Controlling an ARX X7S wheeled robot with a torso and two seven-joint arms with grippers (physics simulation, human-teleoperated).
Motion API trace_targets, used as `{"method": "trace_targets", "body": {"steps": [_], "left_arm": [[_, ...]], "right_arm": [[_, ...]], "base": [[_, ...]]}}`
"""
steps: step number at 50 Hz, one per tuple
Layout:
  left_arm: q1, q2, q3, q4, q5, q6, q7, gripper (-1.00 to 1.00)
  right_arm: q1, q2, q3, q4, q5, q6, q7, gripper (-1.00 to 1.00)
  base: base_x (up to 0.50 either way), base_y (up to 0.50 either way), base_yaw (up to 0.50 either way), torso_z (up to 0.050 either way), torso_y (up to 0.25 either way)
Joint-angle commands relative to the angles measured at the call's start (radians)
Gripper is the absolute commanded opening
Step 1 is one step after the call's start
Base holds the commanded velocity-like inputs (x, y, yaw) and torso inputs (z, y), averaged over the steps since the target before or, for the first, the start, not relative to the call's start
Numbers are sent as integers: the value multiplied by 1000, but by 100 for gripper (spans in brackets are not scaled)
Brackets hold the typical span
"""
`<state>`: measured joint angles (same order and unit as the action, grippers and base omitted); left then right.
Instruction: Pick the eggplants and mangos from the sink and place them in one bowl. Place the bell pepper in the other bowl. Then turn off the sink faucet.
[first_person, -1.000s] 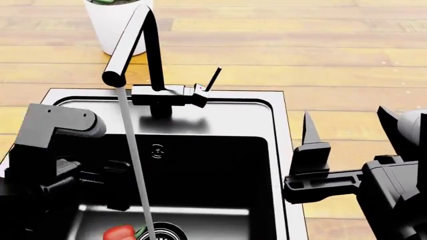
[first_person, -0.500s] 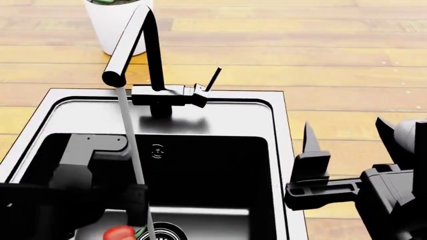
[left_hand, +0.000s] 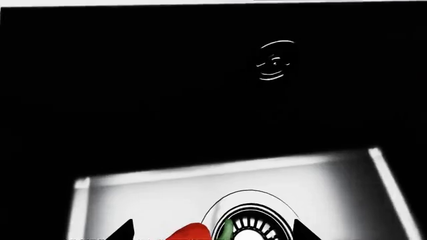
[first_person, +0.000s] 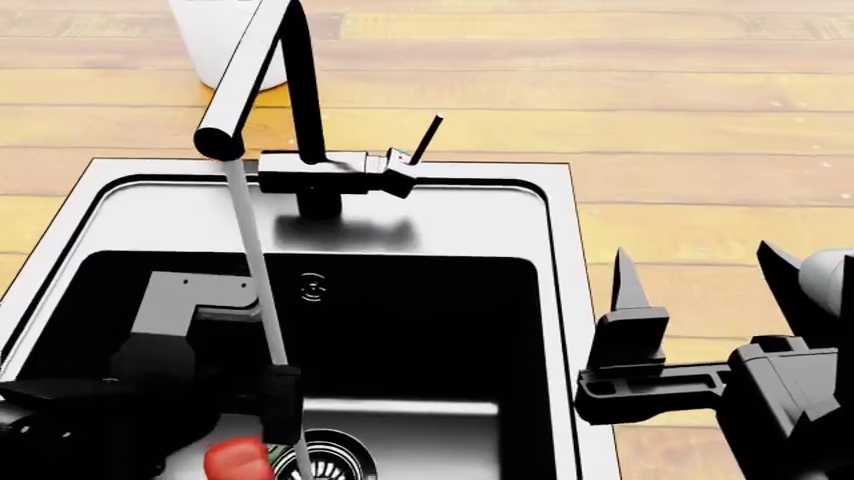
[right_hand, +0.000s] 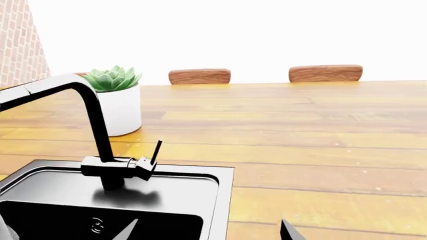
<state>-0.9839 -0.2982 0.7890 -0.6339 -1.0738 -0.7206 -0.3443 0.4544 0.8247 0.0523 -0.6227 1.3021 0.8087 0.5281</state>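
Note:
The red bell pepper (first_person: 236, 460) lies on the sink's grey floor next to the round drain (first_person: 334, 458). My left gripper (first_person: 227, 420) is down inside the sink (first_person: 577, 300), just above the pepper. In the left wrist view it (left_hand: 212, 235) is open, with the pepper (left_hand: 190, 233) and its green stem between the fingertips (left_hand: 123, 231). My right gripper (first_person: 701, 275) is open and empty over the counter right of the sink; it also shows in the right wrist view (right_hand: 207, 235). The black faucet (first_person: 304, 90) runs water; its lever (first_person: 427, 138) tilts up. The eggplants, mangos and bowls are out of view.
A white pot with a green succulent (right_hand: 119, 102) stands on the wooden counter (first_person: 667, 120) behind the faucet's left side. The water stream (first_person: 260, 300) falls beside my left arm. Two wooden chair backs (right_hand: 200, 76) show at the counter's far edge.
My left arm has dropped from the sink's left rim down into the basin, over the pepper. The head view has tilted slightly down. The right arm has hardly moved.

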Motion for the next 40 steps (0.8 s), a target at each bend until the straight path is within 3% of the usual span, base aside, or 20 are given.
{"method": "trace_targets", "body": {"steps": [1, 14, 40], "left_arm": [[8, -22, 28, 46, 27, -3, -14, 100], [13, -48, 59, 105, 31, -55, -40, 100], [-24, -13, 64, 19, 40, -47, -1, 100]], "right_arm": [[-13, 7, 12, 0, 9, -4, 8, 100], [-17, 29, 25, -5, 41, 4, 14, 100], [59, 39, -10, 3, 70, 32, 33, 100]], "base": [[0, 0, 0, 0, -156], [0, 0, 0, 0, -156], [0, 0, 0, 0, -156]]}}
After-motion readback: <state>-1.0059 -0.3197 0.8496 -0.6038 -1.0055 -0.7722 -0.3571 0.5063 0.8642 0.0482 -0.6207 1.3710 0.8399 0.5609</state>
